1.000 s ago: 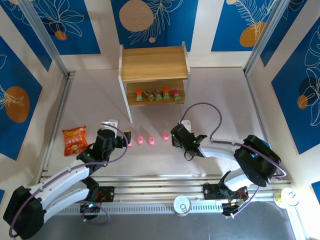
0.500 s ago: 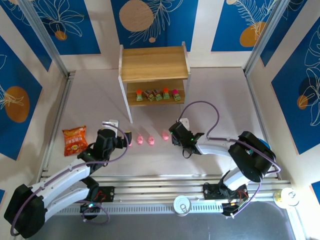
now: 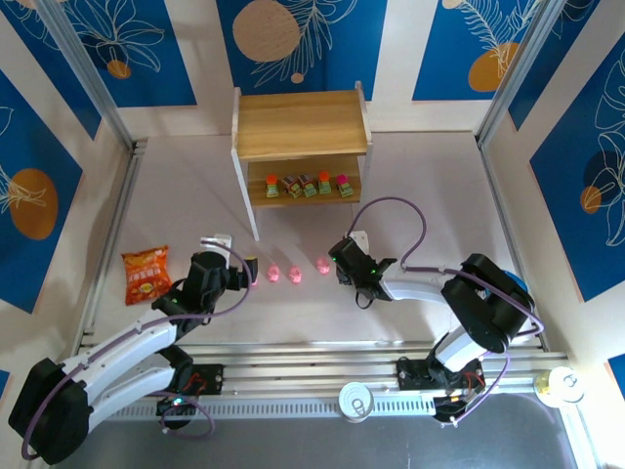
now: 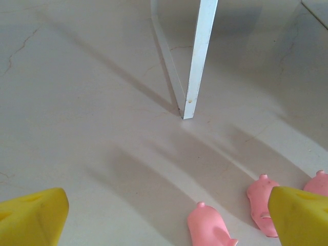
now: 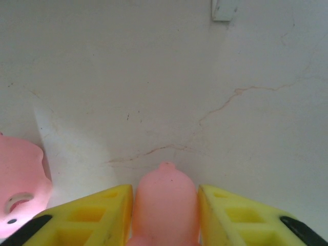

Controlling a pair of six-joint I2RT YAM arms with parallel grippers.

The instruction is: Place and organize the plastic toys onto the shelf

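The pink pig (image 5: 165,202) looks like a small moulded plastic figure. I judge it very light and stiff enough to take a squeeze, but its smooth, rounded body could squirt forward out of a hard pinch. The safest hold is across the flanks at the widest part of the body, not on the snout. That is about where the right gripper (image 5: 165,188) has it. In the right wrist view both yellow fingers (image 5: 92,215) lie against the pig's sides, closed to its width, with the tail pointing ahead toward a shelf leg (image 5: 224,9). Whether the pig rests on the white table (image 5: 154,77) or is raised a little, I cannot tell. A second pig (image 5: 18,184) lies just beside it on the left.

From above, the right arm reaches leftward, low over the table, with its wrist near the front right leg of the shelf (image 3: 301,125). The left arm stretches forward and to the right toward the row of pigs. The left gripper (image 4: 167,205) hovers low with its fingers wide apart and nothing between them, and three pigs (image 4: 211,228) lie ahead to its right.

Five blocky toys (image 3: 308,185) stand in a row on the shelf's lower tier. The pigs are on the table in front of the shelf, well apart from it
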